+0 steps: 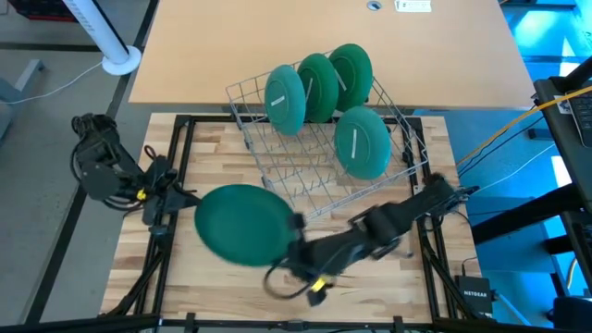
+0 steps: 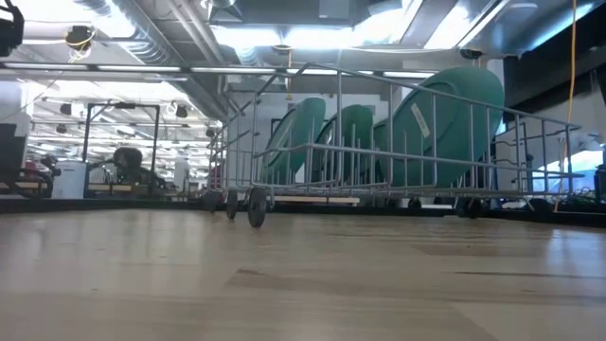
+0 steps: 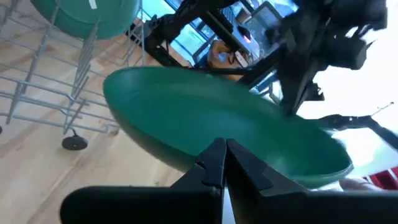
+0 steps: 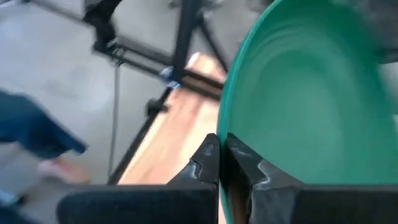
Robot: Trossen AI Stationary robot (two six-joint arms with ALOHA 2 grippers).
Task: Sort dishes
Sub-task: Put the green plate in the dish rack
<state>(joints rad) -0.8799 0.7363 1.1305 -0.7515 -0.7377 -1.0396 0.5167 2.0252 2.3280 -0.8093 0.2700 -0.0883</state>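
Several green plates stand on edge in the grey wire rack [image 1: 305, 157]: three in a row at its far side [image 1: 317, 85] and one at its right [image 1: 363, 141]; they also show in the low view [image 2: 445, 123]. One more green plate [image 1: 242, 222] is held nearly flat over the table's middle. My right gripper [image 1: 296, 222] is shut on the plate's right edge. My left gripper [image 1: 190, 196], fingers shut, is at the plate's left edge; I cannot tell whether it touches the plate [image 3: 217, 118]. The held plate and both grippers are out of the low view. My right gripper pinches the plate's rim [image 4: 222, 127] between its two fingers, at the edge toward the table's right. The fingers come about level from the right. The plate reaches out beyond the fingertips toward the left gripper, nearly flat.
The rack stands on small feet [image 2: 256, 206] on the far half of the wooden table [image 1: 231, 287]. Black frame rails [image 1: 180, 139] run along the table's sides. A cable loops out from the right gripper.
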